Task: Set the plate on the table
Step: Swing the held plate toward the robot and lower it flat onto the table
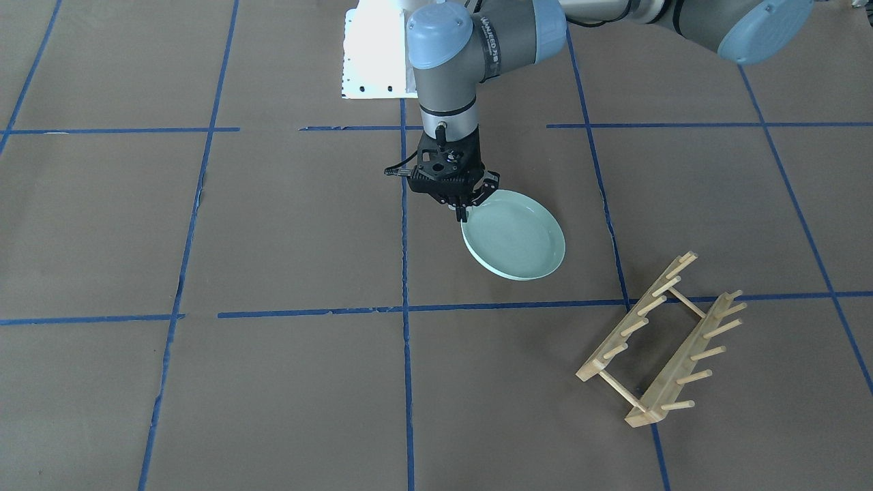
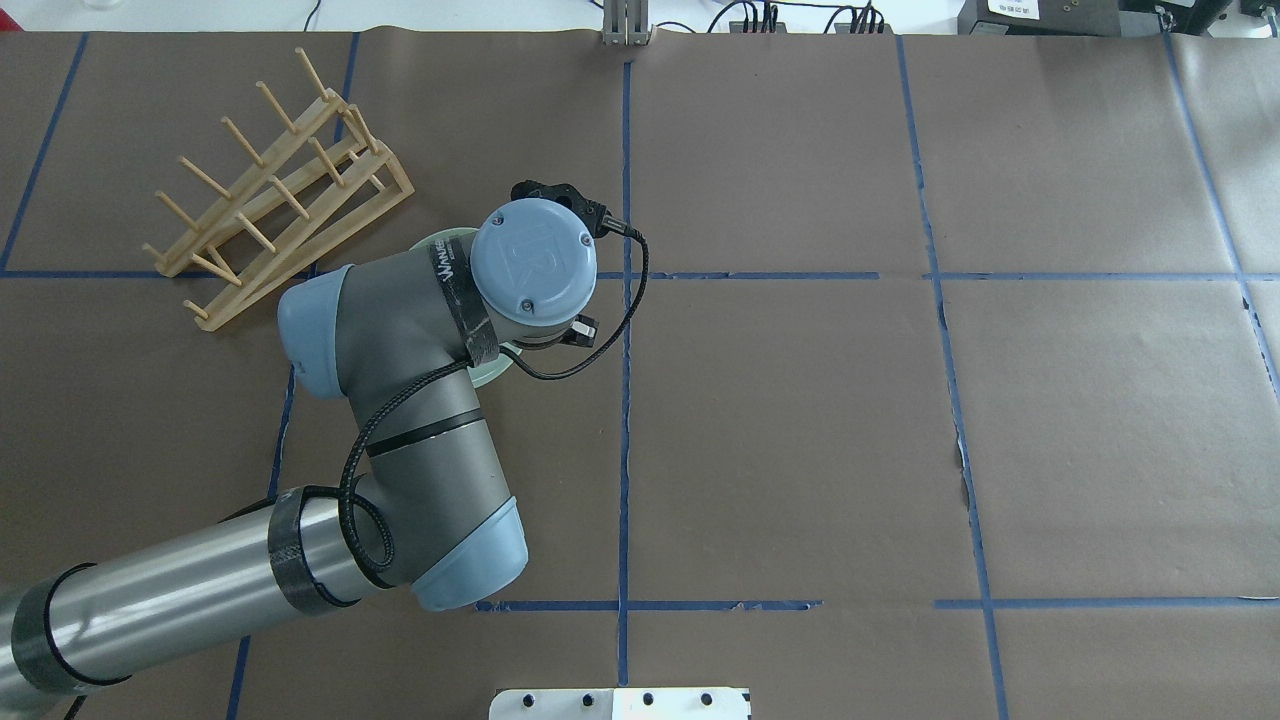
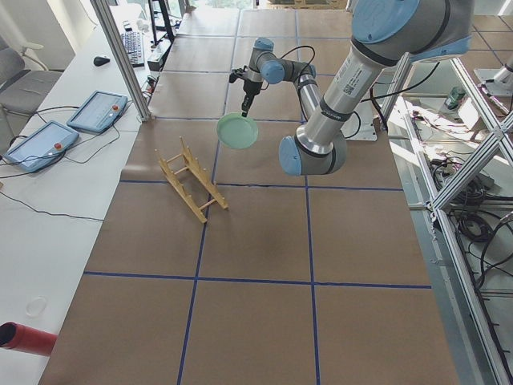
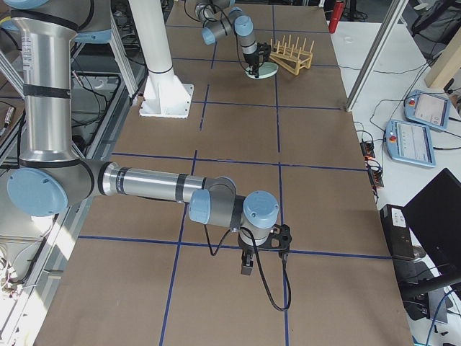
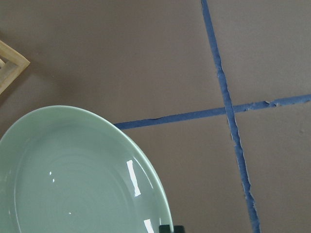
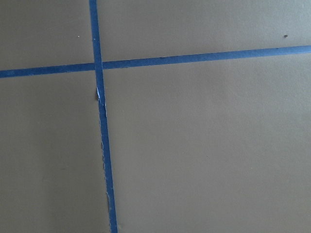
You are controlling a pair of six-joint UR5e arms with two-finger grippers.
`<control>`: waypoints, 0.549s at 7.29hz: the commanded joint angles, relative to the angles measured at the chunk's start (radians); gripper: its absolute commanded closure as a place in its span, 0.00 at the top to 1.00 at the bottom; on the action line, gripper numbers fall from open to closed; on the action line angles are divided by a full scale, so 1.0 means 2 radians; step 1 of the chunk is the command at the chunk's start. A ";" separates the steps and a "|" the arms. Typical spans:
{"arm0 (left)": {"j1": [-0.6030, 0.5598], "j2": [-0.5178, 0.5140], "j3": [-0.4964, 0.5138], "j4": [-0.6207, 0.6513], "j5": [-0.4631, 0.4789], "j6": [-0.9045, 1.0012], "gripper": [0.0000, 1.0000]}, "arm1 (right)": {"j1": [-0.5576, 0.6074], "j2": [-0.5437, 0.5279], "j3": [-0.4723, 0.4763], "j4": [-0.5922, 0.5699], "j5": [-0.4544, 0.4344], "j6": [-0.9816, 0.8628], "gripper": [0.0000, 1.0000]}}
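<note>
The left gripper (image 1: 470,206) is closed on the rim of the round pale mint-green plate (image 1: 515,239) with faint concentric rings. The front-facing view shows this grip most clearly: the black fingers pinch the edge of the plate on the side away from the wooden peg rack (image 1: 682,361). The plate is near the rack but apart from it, over the large brown paper-covered table (image 1: 273,225) with its grid of blue tape.

In the overhead view the wrist of the left arm covers the plate almost fully. Only thin green slivers (image 2: 438,240) show beside the rack (image 2: 280,190), and the grip is hidden.

The left side view shows that the plate (image 3: 237,131) hangs under the gripper and is tilted, with its hollow face toward the camera. I cannot tell if its lower edge touches the table.

In the left wrist view the plate (image 5: 73,179) fills the lower left corner. One corner of the rack (image 5: 9,68) is at the left edge, and a dark fingertip (image 5: 171,228) sits at the rim.

The right gripper (image 4: 246,267) appears only in the right side view, well apart from the rack (image 4: 292,54), pointing down at the table. I cannot tell if it is open or closed. The right wrist view shows only brown paper and crossing tape lines.
</note>
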 commanded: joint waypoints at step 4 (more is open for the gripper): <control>0.000 0.010 -0.025 0.011 -0.004 0.060 1.00 | 0.000 0.000 0.000 0.000 0.000 0.000 1.00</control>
